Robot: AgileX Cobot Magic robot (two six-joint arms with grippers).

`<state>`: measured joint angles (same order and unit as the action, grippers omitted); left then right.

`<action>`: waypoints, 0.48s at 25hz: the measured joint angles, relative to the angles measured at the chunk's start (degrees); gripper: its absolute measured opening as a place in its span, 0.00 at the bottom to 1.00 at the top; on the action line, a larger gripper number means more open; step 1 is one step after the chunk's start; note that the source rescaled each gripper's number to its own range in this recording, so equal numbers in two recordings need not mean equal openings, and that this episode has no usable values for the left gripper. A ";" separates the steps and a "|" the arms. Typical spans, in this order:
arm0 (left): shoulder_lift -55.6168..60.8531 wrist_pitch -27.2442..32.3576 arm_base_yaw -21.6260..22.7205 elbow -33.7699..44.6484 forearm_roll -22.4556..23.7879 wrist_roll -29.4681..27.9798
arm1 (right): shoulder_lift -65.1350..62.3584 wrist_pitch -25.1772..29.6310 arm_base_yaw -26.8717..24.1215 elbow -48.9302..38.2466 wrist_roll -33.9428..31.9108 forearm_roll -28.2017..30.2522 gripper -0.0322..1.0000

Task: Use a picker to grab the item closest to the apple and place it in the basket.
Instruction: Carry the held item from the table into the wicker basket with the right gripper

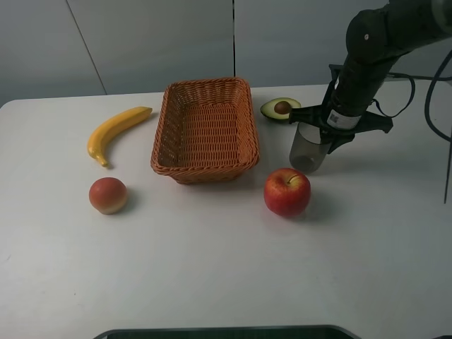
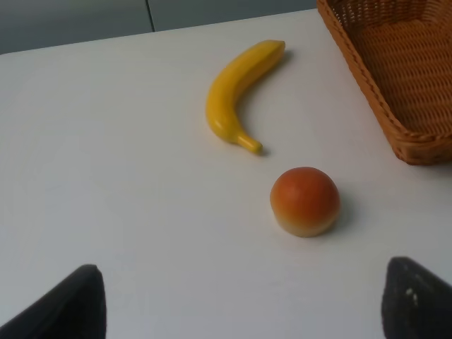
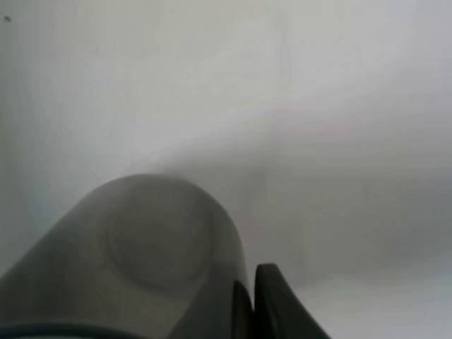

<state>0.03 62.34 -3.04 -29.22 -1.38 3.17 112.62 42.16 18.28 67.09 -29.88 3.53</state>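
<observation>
A red apple (image 1: pixel 287 191) lies on the white table right of the wicker basket (image 1: pixel 205 166). Just behind the apple is a translucent grey cup (image 1: pixel 308 147), the item nearest to it. My right gripper (image 1: pixel 326 127) comes down from above and is shut on the cup's rim. In the right wrist view the cup (image 3: pixel 141 247) fills the lower left, with one dark finger (image 3: pixel 274 304) against its wall. I cannot tell whether the cup rests on the table or hangs just above it. My left gripper (image 2: pixel 240 314) is open over bare table, out of the high view.
A halved avocado (image 1: pixel 280 108) lies behind the cup, near the basket's far right corner. A banana (image 1: pixel 115 131) and a peach (image 1: pixel 108 195) lie left of the basket; the left wrist view shows the banana (image 2: pixel 237 97), the peach (image 2: pixel 305 200) and the basket's wall (image 2: pixel 367 85).
</observation>
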 joint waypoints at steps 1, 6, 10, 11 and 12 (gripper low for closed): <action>0.00 0.00 0.00 0.00 0.00 0.00 | -0.27 0.00 0.00 0.00 0.00 0.00 0.03; 0.00 0.00 0.00 0.00 0.00 0.00 | -4.46 -0.26 0.11 0.00 0.00 0.87 0.03; 0.00 0.00 0.00 0.00 0.00 -0.11 | -9.07 -0.99 2.17 0.00 0.00 2.68 0.03; 0.00 0.00 0.00 0.00 0.00 -0.11 | -9.86 -1.17 2.96 0.00 0.00 2.91 0.03; 0.00 0.00 0.00 0.00 0.00 -0.11 | -10.50 -1.17 3.67 0.54 0.15 3.03 0.03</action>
<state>0.03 62.34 -3.04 -29.22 -1.38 3.06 102.11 40.99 21.94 67.63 -29.73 6.56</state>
